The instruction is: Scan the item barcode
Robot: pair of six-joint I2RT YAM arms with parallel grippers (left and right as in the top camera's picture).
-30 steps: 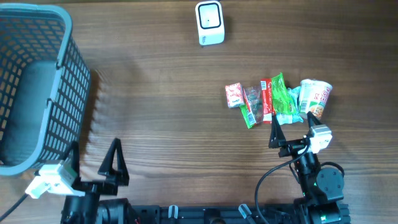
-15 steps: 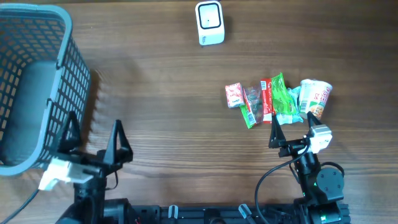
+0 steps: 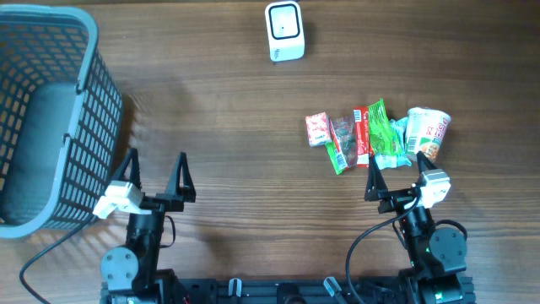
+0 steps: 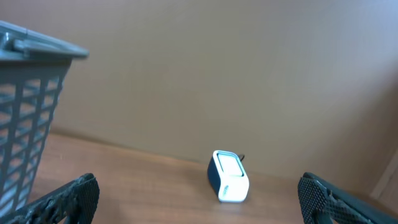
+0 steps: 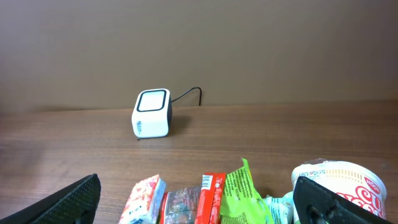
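Observation:
The white barcode scanner (image 3: pixel 284 31) stands at the far middle of the table, and both wrist views show it too (image 4: pixel 230 177) (image 5: pixel 152 113). A row of items lies at the right: a pink-red packet (image 3: pixel 317 128), a dark clear packet (image 3: pixel 342 135), a red bar (image 3: pixel 361 135), a green packet (image 3: pixel 381 127) and a cup noodle (image 3: pixel 429 133). My right gripper (image 3: pixel 394 175) is open just in front of this row, apart from it, with the red bar (image 5: pixel 210 198) and green packet (image 5: pixel 242 196) ahead of its jaws. My left gripper (image 3: pixel 156 173) is open and holds nothing, facing the scanner from afar.
A tall grey mesh basket (image 3: pixel 84 127) fills the left side of the table, close to my left gripper's left finger. In the left wrist view its wall (image 4: pixel 25 124) rises at the left edge. The scanner's cable (image 5: pixel 186 93) runs off behind it.
My left arm has swung right and forward, away from the basket's near corner, and now points at the scanner. The right arm and the items have not moved.

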